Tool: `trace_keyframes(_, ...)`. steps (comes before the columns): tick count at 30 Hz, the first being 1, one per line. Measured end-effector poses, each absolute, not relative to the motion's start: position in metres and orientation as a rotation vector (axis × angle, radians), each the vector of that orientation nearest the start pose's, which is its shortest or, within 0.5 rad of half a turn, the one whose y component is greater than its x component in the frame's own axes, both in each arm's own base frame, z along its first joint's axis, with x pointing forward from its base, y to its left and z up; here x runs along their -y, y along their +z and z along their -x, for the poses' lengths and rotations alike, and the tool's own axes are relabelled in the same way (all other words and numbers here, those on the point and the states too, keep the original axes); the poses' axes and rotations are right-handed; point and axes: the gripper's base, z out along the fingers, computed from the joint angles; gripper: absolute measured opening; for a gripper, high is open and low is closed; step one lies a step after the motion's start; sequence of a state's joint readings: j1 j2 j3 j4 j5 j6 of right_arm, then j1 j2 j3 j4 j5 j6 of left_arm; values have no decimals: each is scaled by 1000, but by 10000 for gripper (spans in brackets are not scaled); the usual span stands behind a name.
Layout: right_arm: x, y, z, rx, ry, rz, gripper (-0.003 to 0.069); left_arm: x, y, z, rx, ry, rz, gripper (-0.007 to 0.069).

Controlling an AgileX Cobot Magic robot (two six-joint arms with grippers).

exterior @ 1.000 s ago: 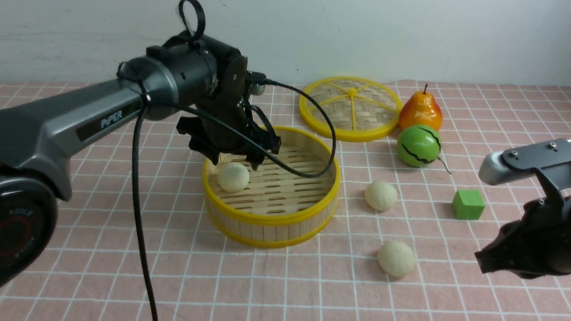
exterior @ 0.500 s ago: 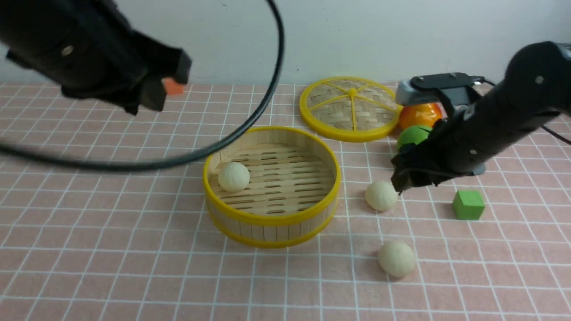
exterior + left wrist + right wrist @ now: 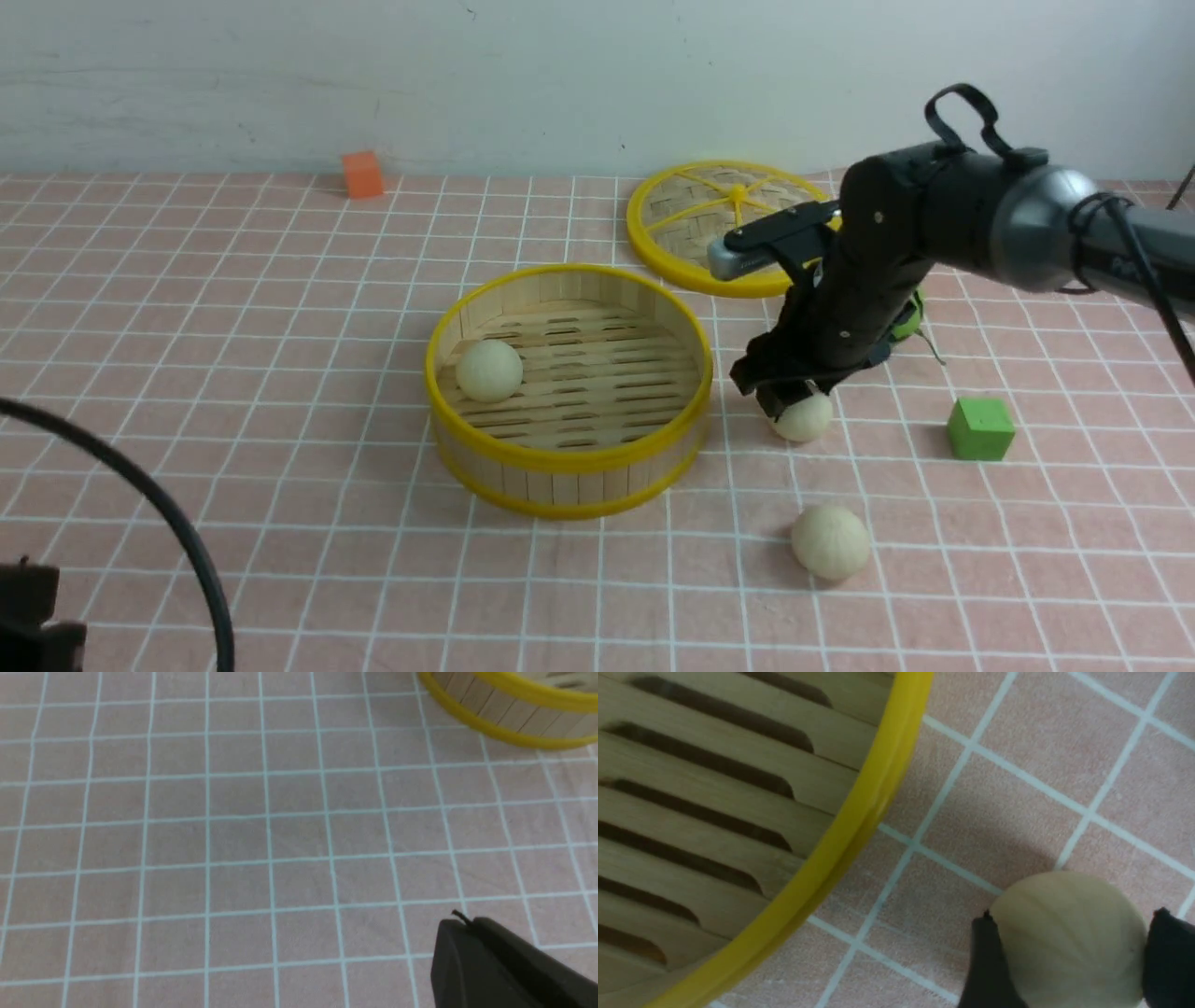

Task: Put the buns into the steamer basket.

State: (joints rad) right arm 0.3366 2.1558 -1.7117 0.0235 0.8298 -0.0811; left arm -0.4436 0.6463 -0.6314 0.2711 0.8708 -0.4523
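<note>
The steamer basket (image 3: 569, 457) stands mid-table, and its rim also shows in the right wrist view (image 3: 850, 826) and the left wrist view (image 3: 514, 723). One bun (image 3: 488, 371) lies inside it at the left. My right gripper (image 3: 789, 401) is down on a second bun (image 3: 805, 420) just right of the basket. In the right wrist view its fingers (image 3: 985, 952) press both sides of that bun (image 3: 1069, 952), which rests on the cloth. A third bun (image 3: 830, 541) lies nearer the front. My left gripper (image 3: 460, 921) is shut and empty, high over the cloth at the front left.
The flat woven lid (image 3: 691, 215) lies behind the basket. The green melon (image 3: 910, 313) is mostly hidden behind my right arm. A green cube (image 3: 979, 428) sits at the right and an orange cube (image 3: 362, 175) by the back wall. A black cable (image 3: 187, 541) loops at front left.
My left arm has pulled back from the basket, leaving a bun inside. My right arm has swung in and come down onto the bun right of the basket.
</note>
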Motion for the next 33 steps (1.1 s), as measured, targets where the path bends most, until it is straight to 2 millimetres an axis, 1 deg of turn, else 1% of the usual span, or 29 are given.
trace_keyframes(1, -155, 185, -438, -2710, 97, 551, 379, 30, 301, -107, -2329, -116, -96, -13)
trace_keyframes(3, -155, 184, -438, -2726, 100, 534, 247, 28, 293, -104, -2367, -88, -94, -13)
trace_keyframes(5, -155, 185, -438, -2723, 99, 532, 136, 26, 290, -102, -2394, -67, -92, -13)
trace_keyframes(7, -155, 187, -439, -2724, 91, 536, 41, 24, 286, -99, -2432, -47, -78, -13)
trace_keyframes(8, -155, 187, -439, -2725, 91, 536, 41, 24, 286, -99, -2436, -44, -77, -13)
trace_keyframes(9, -155, 192, -439, -2735, 88, 539, 19, 22, 282, -97, -2465, -35, -45, -13)
trace_keyframes(11, -155, 203, -440, -2755, 85, 544, 19, 21, 275, -95, -2495, -31, -3, -13)
trace_keyframes(12, -155, 204, -440, -2757, 85, 545, 19, 21, 275, -95, -2498, -32, 6, -13)
trace_keyframes(14, -159, 236, -441, -2746, 112, 541, 19, 22, 262, -95, -2509, -53, 57, -13)
trace_keyframes(17, -168, 269, -441, -2673, 171, 552, 19, 24, 255, -97, -2480, -98, 92, -13)
trace_keyframes(18, -181, 290, -437, -2602, 226, 607, 19, 26, 255, -100, -2448, -128, 92, -13)
trace_keyframes(19, -185, 293, -436, -2588, 235, 620, 19, 26, 255, -100, -2446, -131, 94, -13)
trace_keyframes(20, -198, 301, -433, -2540, 273, 672, 19, 27, 255, -101, -2433, -142, 92, -13)
trace_keyframes(21, -212, 304, -429, -2498, 304, 723, 19, 27, 255, -101, -2429, -145, 92, -13)
trace_keyframes(22, -230, 301, -425, -2455, 328, 789, 19, 27, 255, -101, -2427, -147, 93, -13)
trace_keyframes(23, -243, 296, -423, -2431, 341, 826, 19, 27, 255, -101, -2427, -148, 95, -13)
trace_keyframes(24, -263, 285, -421, -2390, 351, 882, 19, 27, 255, -101, -2426, -149, 96, -13)
trace_keyframes(26, -283, 261, -422, -2375, 352, 937, 20, 27, 256, -101, -2422, -149, 95, -13)
trace_keyframes(27, -295, 243, -424, -2364, 350, 956, 22, 27, 256, -102, -2417, -148, 93, -13)
trace_keyframes(28, -300, 232, -425, -2364, 343, 972, 26, 27, 256, -102, -2415, -148, 92, -13)
trace_keyframes(29, -301, 229, -426, -2363, 342, 973, 27, 27, 256, -102, -2414, -148, 91, -13)
trace_keyframes(30, -304, 215, -428, -2373, 334, 984, 34, 27, 256, -102, -2414, -147, 91, -13)
trace_keyframes(31, -307, 202, -430, -2378, 317, 996, 62, 27, 256, -102, -2413, -148, 91, -13)
trace_keyframes(32, -308, 199, -432, -2369, 311, 994, 91, 27, 256, -102, -2413, -148, 92, -13)
trace_keyframes(33, -308, 200, -433, -2354, 305, 991, 123, 27, 256, -102, -2413, -149, 93, -13)
